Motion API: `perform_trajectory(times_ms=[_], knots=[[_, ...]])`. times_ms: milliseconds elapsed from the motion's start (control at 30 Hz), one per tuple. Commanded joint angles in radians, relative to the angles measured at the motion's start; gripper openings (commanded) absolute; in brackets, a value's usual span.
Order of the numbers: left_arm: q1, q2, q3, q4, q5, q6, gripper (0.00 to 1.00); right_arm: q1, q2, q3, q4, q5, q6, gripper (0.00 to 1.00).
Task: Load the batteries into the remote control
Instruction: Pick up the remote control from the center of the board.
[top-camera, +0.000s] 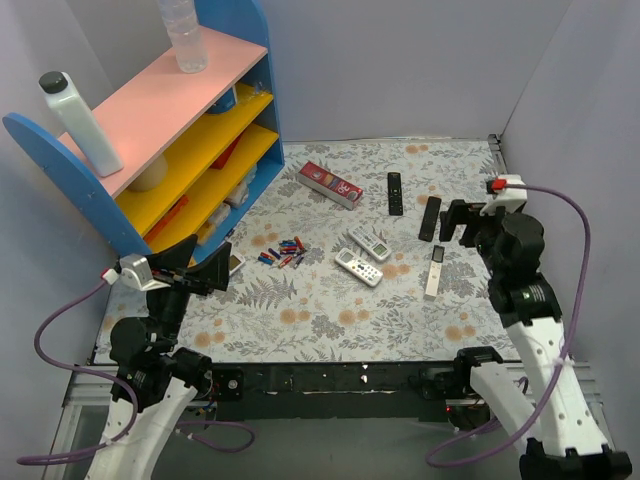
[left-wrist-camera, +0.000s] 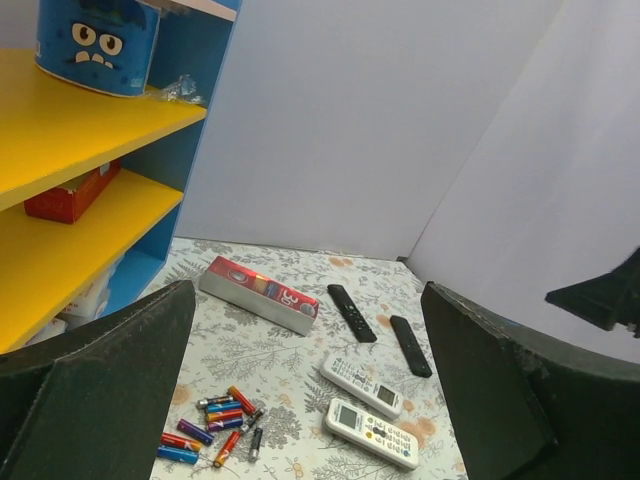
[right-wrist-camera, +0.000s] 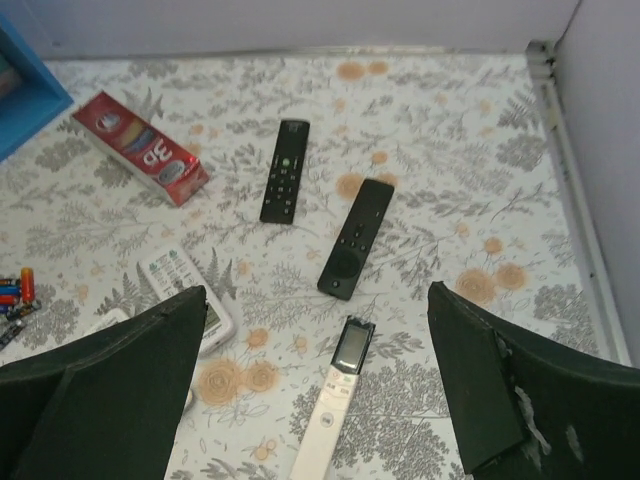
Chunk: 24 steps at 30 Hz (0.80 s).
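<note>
top view of a floral tabletop (top-camera: 330, 320). the remote control (top-camera: 434, 270), a slim silver-white bar, lies right of centre, its long axis running nearly 12 to 6 o'clock with the dark end at 12. the right pincer (top-camera: 458, 222) hovers with its fingers wide apart and empty. the remote control sits near it, at about 7 o'clock. the batteries (top-camera: 283, 250) lie in a loose cluster left of centre, at 3 o'clock from the left pincer (top-camera: 195, 262), which is also spread apart and holds nothing. we judge the right arm far nearer the remote control and the left arm nearer the batteries. the two lie well apart.
</note>
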<state>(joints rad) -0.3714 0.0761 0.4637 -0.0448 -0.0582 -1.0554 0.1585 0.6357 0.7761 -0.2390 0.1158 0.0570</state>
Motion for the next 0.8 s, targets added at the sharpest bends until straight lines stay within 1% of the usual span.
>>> perform_trajectory(times_ms=[0,33,100,133,167,200,233,267,300,333,500,567,700,767], knots=[[-0.015,-0.015,0.012,-0.017,-0.019,0.002,0.98,0.004,0.188,0.113,-0.111,-0.051,0.124,0.98],[-0.015,-0.016,0.012,-0.018,-0.015,0.0,0.98,0.001,0.273,0.136,-0.15,-0.007,0.147,0.98],[-0.024,-0.022,0.012,-0.02,-0.009,-0.002,0.98,0.001,0.367,0.218,-0.198,0.034,0.176,0.98],[-0.027,-0.027,0.01,-0.021,-0.006,-0.002,0.98,-0.004,0.469,0.248,-0.224,0.076,0.185,0.98],[-0.032,-0.03,0.01,-0.021,-0.006,-0.002,0.98,-0.008,0.525,0.288,-0.291,0.091,0.185,0.98],[-0.035,-0.033,0.009,-0.021,-0.006,0.0,0.98,-0.01,0.579,0.354,-0.319,0.097,0.187,0.98],[-0.035,-0.039,0.01,-0.023,-0.008,0.001,0.98,-0.011,0.681,0.391,-0.35,0.105,0.19,0.97],[-0.037,-0.041,0.01,-0.023,-0.009,0.003,0.98,-0.014,0.731,0.42,-0.391,0.11,0.194,0.96],[-0.04,-0.042,0.01,-0.023,-0.011,0.003,0.98,-0.016,0.777,0.471,-0.404,0.108,0.201,0.95],[-0.041,-0.045,0.01,-0.024,-0.012,0.003,0.98,-0.016,0.862,0.491,-0.414,0.099,0.207,0.93],[-0.05,-0.058,0.01,-0.026,-0.008,0.002,0.98,-0.016,1.071,0.581,-0.401,0.085,0.254,0.87],[-0.054,-0.061,0.01,-0.029,-0.009,0.002,0.98,-0.016,1.114,0.62,-0.393,0.087,0.271,0.84],[-0.052,-0.065,0.009,-0.029,-0.014,0.002,0.98,-0.016,1.238,0.692,-0.41,0.091,0.294,0.82],[-0.054,-0.067,0.009,-0.029,-0.018,0.002,0.98,-0.016,1.272,0.724,-0.419,0.097,0.302,0.82]])
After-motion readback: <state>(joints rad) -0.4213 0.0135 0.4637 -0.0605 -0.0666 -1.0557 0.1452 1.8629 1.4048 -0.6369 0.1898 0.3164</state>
